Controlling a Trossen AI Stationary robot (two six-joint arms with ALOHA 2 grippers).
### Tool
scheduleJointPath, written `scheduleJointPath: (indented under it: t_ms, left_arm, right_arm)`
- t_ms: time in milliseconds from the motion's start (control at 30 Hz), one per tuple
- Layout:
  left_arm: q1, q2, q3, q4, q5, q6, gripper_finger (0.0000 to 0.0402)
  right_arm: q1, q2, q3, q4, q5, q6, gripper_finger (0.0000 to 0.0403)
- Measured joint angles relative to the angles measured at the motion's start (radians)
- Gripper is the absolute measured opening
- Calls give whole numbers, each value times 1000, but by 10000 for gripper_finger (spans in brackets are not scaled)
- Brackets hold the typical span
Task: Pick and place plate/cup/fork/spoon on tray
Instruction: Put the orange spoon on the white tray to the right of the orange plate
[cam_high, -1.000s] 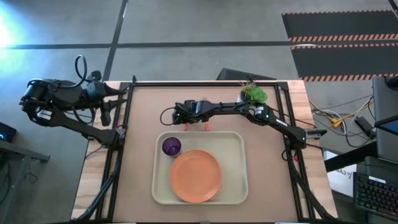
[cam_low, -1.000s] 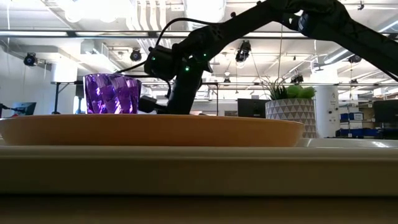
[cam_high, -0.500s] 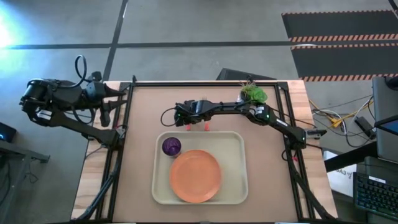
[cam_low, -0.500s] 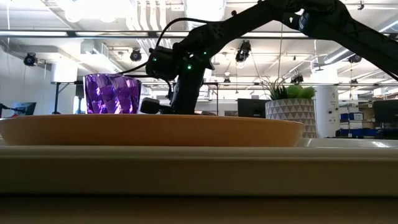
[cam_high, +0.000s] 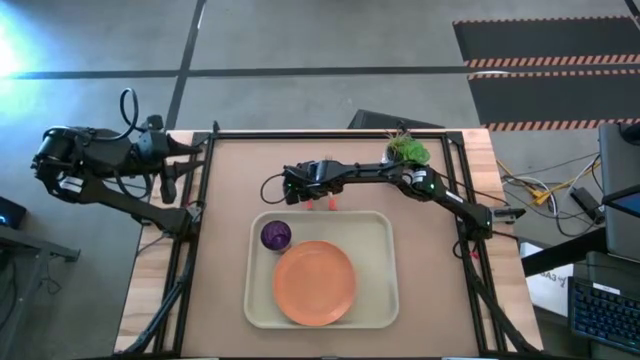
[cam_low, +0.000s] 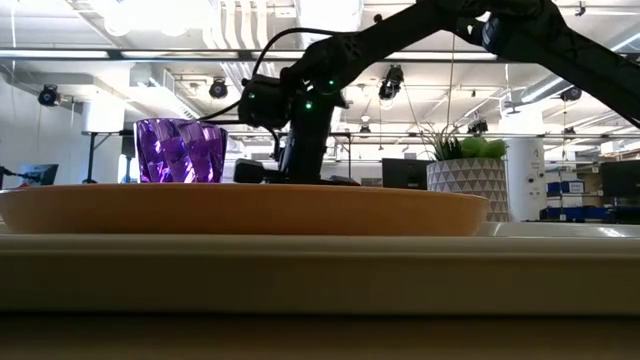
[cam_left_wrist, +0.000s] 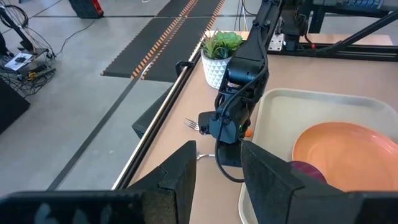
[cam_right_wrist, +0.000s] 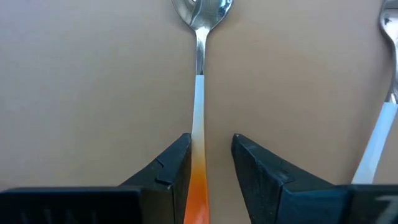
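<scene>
The spoon (cam_right_wrist: 199, 93) lies flat on the brown table, its bowl away from my right gripper (cam_right_wrist: 210, 162). That gripper is open and low over the table, one finger on each side of the spoon's orange-red handle, with a gap showing only on the right side. In the high view it (cam_high: 303, 192) is just beyond the tray's far rim. The fork (cam_right_wrist: 382, 93) lies beside the spoon. The orange plate (cam_high: 314, 283) and the purple cup (cam_high: 276, 235) stand on the cream tray (cam_high: 385, 250). My left gripper (cam_left_wrist: 217, 171) waits open off the table's left edge.
A white pot with a green plant (cam_high: 407, 152) stands at the table's far right, beside my right arm. A black frame runs along the table's left, right and far edges. Bare brown table lies to the left and right of the tray.
My right gripper has shifted a little toward the table's right edge, staying low over the table behind the tray. The plate, the cup and the tray have not moved.
</scene>
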Motion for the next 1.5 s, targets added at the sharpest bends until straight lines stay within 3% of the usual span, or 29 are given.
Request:
scheduleJointPath:
  t_ms: [133, 633, 767, 967, 1333, 1500]
  left_arm:
    - [0, -4, 0, 0, 0, 0, 111]
    - [0, -4, 1, 0, -1, 5, 111]
    - [0, -7, 1, 0, -1, 3, 111]
    - [0, -10, 1, 0, -1, 0, 111]
    - [0, -10, 1, 0, -1, 0, 111]
    - [0, -14, 1, 0, -1, -1, 111]
  right_arm:
    - [0, 5, -1, 85, -3, -8, 112]
    - [-4, 13, 12, 106, -5, -16, 110]
    - [-6, 17, 6, 71, -8, 0, 87]
    - [-7, 48, 4, 50, -22, 1, 17]
    - [-5, 59, 15, 36, -28, -24, 9]
    - [4, 64, 110, -51, 24, -57, 9]
